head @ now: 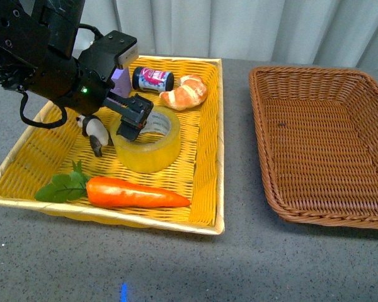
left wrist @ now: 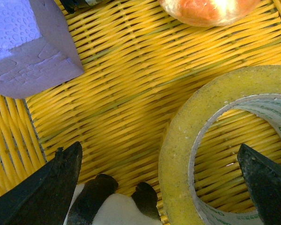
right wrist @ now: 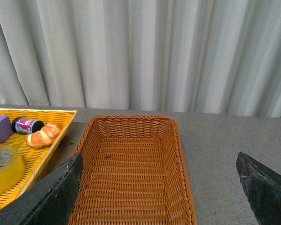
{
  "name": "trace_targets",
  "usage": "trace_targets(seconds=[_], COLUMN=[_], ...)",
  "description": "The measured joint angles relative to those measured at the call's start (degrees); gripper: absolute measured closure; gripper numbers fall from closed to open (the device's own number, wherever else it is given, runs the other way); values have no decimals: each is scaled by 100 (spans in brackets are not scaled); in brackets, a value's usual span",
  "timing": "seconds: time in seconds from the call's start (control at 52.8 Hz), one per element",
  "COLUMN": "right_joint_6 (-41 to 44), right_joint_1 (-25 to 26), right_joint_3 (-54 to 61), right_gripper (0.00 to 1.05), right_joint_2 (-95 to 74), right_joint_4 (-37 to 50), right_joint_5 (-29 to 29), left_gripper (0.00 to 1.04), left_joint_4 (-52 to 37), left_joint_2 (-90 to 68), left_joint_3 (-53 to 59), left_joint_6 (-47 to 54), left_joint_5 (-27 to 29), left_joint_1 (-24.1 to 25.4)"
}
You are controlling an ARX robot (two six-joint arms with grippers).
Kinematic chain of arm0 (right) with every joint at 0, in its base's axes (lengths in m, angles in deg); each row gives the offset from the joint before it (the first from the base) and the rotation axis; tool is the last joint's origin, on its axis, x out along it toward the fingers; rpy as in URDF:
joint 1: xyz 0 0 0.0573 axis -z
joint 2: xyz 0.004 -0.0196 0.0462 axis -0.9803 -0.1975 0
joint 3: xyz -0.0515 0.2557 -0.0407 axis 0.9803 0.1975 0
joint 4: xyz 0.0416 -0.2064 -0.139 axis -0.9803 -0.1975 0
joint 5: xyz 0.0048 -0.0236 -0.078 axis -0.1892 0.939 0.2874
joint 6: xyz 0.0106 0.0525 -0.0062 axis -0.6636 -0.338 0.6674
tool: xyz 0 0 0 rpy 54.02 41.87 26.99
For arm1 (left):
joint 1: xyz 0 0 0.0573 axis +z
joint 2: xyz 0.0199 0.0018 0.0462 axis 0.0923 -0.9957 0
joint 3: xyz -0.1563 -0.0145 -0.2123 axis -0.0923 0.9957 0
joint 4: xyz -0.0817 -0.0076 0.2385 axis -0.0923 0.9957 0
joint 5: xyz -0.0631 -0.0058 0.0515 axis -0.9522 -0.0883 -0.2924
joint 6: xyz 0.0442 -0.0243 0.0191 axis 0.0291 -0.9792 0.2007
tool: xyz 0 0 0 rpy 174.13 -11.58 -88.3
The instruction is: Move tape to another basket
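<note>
Left end effector (head: 133, 123) hangs open over the packing tape roll (head: 148, 150) in the yellow basket (head: 201, 179) (one finger inside the core). I'd sink lower, pinch the wall squarely, then lift toward the brown wicker basket (head: 327, 138).

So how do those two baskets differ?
The yellow basket is bright yellow; the brown basket is dark brown. The yellow basket holds the tape, a carrot, a croissant and more; the brown basket looks bare. The left claw reaches into the yellow basket, none into the brown basket. Both are woven, rectangular, with sloped sides.
</note>
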Motion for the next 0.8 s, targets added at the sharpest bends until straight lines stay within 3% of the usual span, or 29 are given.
trace_targets(seconds=[0.057, 0.265, 0.549, 0.795], right_joint_6=[-2, -2, 0, 0], right_joint_1=[0, 0, 0, 0], right_joint_3=[0, 0, 0, 0], right_gripper=[9, 9, 9, 9], right_joint_2=[0, 0, 0, 0], right_joint_4=[2, 2, 2, 2], right_joint_5=[0, 0, -2, 0], left_gripper=[11, 47, 88, 91], left_joint_4=[0, -2, 13, 144], left_joint_2=[-13, -15, -15, 55], left_joint_3=[-15, -39, -42, -105], left_joint_6=[26, 37, 52, 68], left_joint_5=[46, 90, 50, -81], left_joint_1=[0, 0, -50, -94])
